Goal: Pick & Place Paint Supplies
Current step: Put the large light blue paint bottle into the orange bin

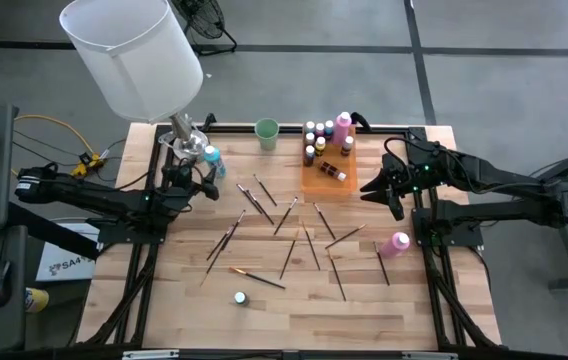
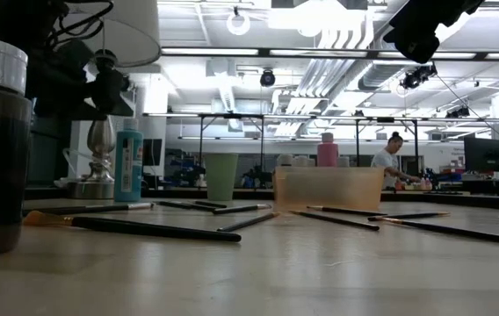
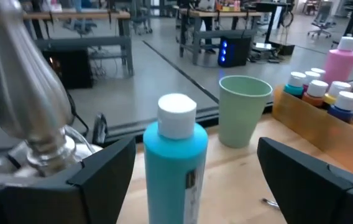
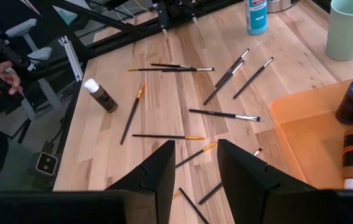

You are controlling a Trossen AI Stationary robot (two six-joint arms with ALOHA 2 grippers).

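A tall teal paint bottle point(image 3: 175, 163) with a white cap stands upright on its base at the table's far left, beside the lamp's silver base point(image 1: 186, 135). My left gripper point(image 3: 195, 152) is open and level, with one finger on each side of the bottle and a gap showing on both sides. My right gripper point(image 4: 196, 167) hovers above the table just right of the orange tray point(image 1: 316, 180), its fingers a little apart with nothing between them. Several small bottles and a pink one point(image 1: 343, 124) stand in the tray. Thin paintbrushes point(image 1: 286, 216) lie scattered over the middle of the table.
A pale green cup point(image 1: 267, 132) stands at the far edge between the lamp and the tray. A pink bottle point(image 1: 396, 243) stands on the table's right side, and a small brown bottle point(image 1: 240, 298) stands near the front. The big white lampshade point(image 1: 134, 50) overhangs the far left corner.
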